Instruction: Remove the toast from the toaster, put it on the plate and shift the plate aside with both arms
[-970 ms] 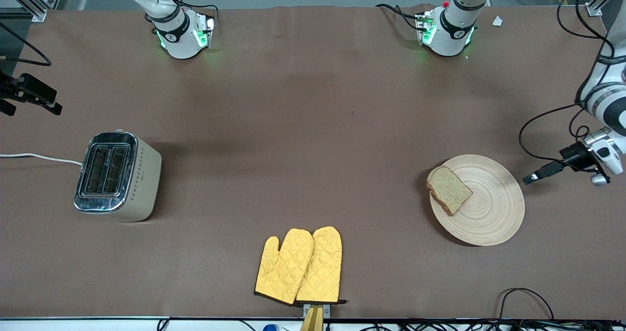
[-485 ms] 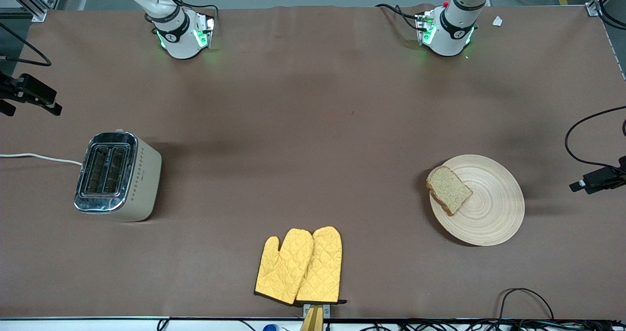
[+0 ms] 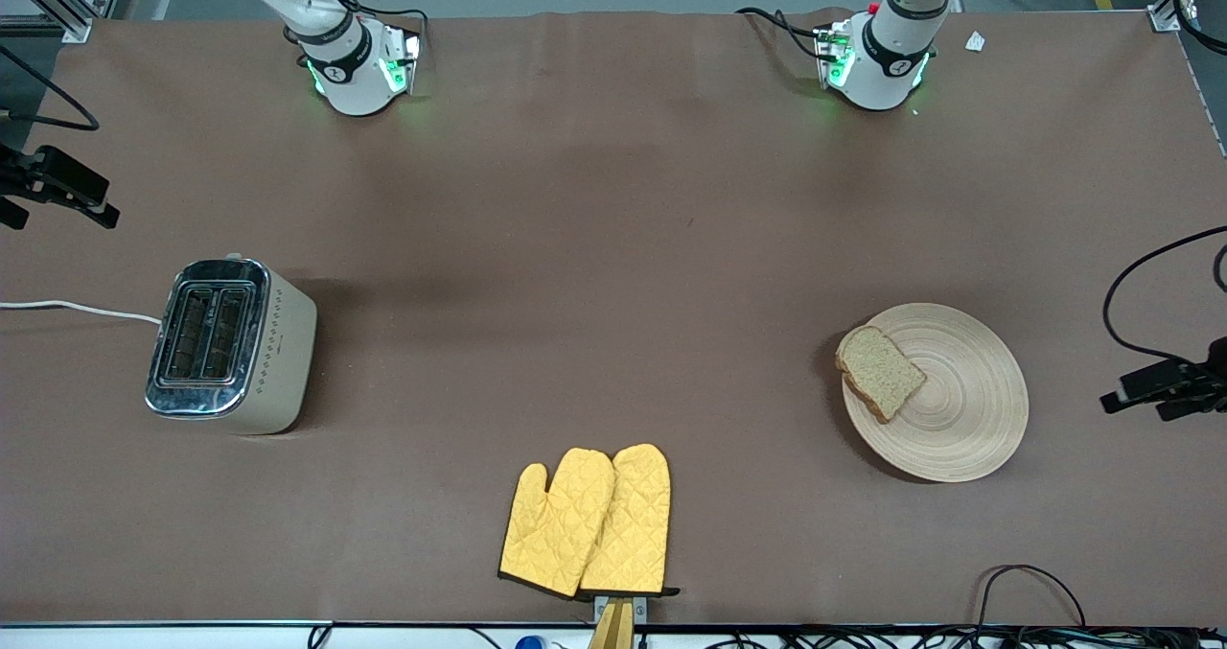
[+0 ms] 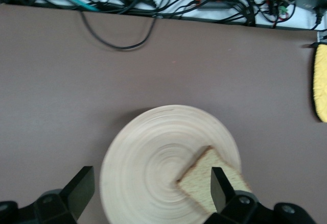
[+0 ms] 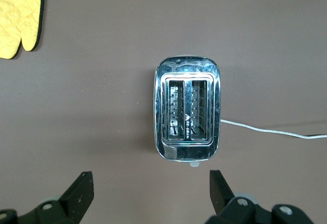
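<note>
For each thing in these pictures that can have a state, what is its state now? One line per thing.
Slice of speckled brown bread: lying flat on the plate, near its rim.
Round pale wooden plate: on the table, not gripped.
Chrome-topped beige toaster: upright, both slots empty.
Yellow quilted oven mitts: lying flat, overlapping.
Left gripper: open, above the plate.
Right gripper: open, above the toaster.

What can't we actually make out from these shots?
- Left gripper: front view's edge cuts off all but a black part; the wrist view shows its fingers apart.
- Right gripper: likewise cut at the front view's edge; open in its wrist view.
- Speckled brown bread slice on the round beige ringed plate: partly covered by a finger in the left wrist view.
- Chrome-topped cream toaster: slot bottoms too dark.
</note>
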`<state>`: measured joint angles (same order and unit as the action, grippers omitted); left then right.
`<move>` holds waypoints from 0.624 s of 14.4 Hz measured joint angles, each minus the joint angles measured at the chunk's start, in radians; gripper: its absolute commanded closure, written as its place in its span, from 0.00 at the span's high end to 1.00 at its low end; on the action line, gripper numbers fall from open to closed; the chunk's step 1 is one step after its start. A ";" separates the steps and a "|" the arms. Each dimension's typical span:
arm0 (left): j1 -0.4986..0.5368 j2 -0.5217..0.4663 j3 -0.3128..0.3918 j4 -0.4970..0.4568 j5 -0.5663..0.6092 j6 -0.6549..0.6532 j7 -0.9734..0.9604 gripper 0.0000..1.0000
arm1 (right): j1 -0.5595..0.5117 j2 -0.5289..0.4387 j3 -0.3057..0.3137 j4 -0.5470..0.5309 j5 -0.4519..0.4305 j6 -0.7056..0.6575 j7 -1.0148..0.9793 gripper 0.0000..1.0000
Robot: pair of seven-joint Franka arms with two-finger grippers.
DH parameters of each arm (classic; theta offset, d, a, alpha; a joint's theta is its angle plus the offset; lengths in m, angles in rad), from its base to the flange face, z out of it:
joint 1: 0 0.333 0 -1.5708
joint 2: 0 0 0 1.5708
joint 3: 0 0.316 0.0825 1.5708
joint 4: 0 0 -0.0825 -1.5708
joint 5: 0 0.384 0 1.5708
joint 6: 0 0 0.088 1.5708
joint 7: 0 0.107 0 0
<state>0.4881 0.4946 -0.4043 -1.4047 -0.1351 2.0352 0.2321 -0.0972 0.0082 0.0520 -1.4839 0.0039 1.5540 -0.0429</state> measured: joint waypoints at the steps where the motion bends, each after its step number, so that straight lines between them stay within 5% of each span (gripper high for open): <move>1: -0.042 -0.013 -0.001 0.004 0.027 0.000 -0.059 1.00 | 0.000 0.000 0.000 0.000 0.000 0.000 0.000 1.00; 9: -0.263 -0.177 0.000 0.012 0.108 -0.219 -0.438 1.00 | 0.000 0.000 -0.001 0.000 0.000 0.006 0.001 1.00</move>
<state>0.2252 0.3173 -0.4040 -1.3932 -0.0267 1.8164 -0.2061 -0.0972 0.0082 0.0514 -1.4839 0.0039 1.5597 -0.0424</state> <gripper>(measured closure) 0.000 0.000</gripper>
